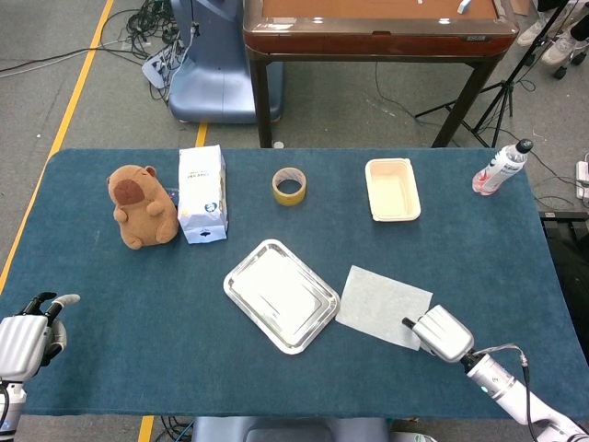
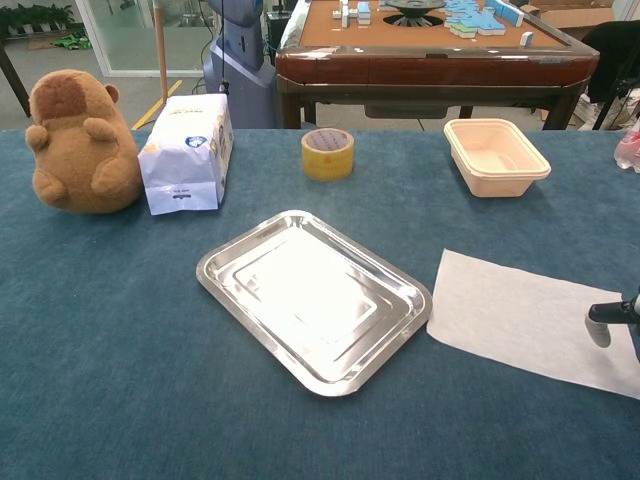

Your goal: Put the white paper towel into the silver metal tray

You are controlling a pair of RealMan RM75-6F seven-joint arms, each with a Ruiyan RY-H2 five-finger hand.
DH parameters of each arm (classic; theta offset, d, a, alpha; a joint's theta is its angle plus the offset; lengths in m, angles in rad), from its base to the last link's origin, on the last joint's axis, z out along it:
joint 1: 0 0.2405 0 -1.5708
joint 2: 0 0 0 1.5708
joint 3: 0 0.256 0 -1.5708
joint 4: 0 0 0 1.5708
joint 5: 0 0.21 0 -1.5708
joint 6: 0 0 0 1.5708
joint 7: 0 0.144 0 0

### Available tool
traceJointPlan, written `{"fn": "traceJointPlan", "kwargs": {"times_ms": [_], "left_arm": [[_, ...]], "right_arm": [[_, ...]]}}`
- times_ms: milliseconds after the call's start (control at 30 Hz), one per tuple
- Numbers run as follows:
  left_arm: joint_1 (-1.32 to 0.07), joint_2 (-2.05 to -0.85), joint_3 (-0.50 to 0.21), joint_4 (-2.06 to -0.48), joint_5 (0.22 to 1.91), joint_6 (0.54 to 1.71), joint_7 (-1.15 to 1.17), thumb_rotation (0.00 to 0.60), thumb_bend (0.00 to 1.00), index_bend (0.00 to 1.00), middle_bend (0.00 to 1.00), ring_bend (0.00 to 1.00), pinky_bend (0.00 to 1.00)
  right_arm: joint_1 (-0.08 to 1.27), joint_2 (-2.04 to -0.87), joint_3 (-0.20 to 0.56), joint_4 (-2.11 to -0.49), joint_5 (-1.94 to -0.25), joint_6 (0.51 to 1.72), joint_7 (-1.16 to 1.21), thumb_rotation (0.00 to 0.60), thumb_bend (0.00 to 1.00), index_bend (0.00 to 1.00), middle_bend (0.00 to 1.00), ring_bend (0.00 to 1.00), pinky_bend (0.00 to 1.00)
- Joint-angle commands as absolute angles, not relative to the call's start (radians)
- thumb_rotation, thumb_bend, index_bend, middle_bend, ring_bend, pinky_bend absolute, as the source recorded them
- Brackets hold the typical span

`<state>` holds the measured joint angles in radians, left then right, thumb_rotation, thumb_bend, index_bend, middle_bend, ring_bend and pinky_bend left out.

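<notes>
The white paper towel [image 1: 382,304] [image 2: 520,315] lies flat on the blue table, its left edge touching the right rim of the silver metal tray [image 1: 281,295] [image 2: 315,300]. My right hand [image 1: 440,333] sits on the towel's near right corner, palm down. In the chest view only one fingertip [image 2: 603,320] of it shows, on the towel at the right frame edge. How its fingers take the sheet is hidden under the hand. My left hand [image 1: 28,336] hovers over the table's near left corner, holding nothing, and the tray holds nothing.
Along the back stand a brown plush toy [image 1: 141,206], a white-blue bag [image 1: 202,194], a tape roll [image 1: 289,185], a cream food box [image 1: 392,189] and a bottle [image 1: 500,168]. A brown table [image 1: 377,28] stands beyond the far edge.
</notes>
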<state>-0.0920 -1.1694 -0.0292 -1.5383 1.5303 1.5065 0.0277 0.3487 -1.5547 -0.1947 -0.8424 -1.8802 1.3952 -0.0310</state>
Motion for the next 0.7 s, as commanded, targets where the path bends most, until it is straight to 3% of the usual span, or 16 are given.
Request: {"fn": "traceJointPlan", "kwargs": {"times_ms": [33, 700], "left_arm": [[-0.092, -1.169, -0.029, -1.538, 1.53, 1.506, 0.028, 0.6, 0.0, 0.31, 0.28, 0.23, 0.43], [-0.092, -1.168, -0.03, -1.54, 1.529, 1.504, 0.029, 0.6, 0.0, 0.31, 0.28, 0.23, 0.43]], "right_arm": [[0.349, -1.554, -0.195, -0.844, -1.88, 1.398, -0.028, 0.6, 0.24, 0.48, 1.0, 1.0, 1.0], [0.351, -1.559, -0.194, -0.858, -1.871, 1.406, -0.019, 0.6, 0.34, 0.48, 1.0, 1.0, 1.0]]}}
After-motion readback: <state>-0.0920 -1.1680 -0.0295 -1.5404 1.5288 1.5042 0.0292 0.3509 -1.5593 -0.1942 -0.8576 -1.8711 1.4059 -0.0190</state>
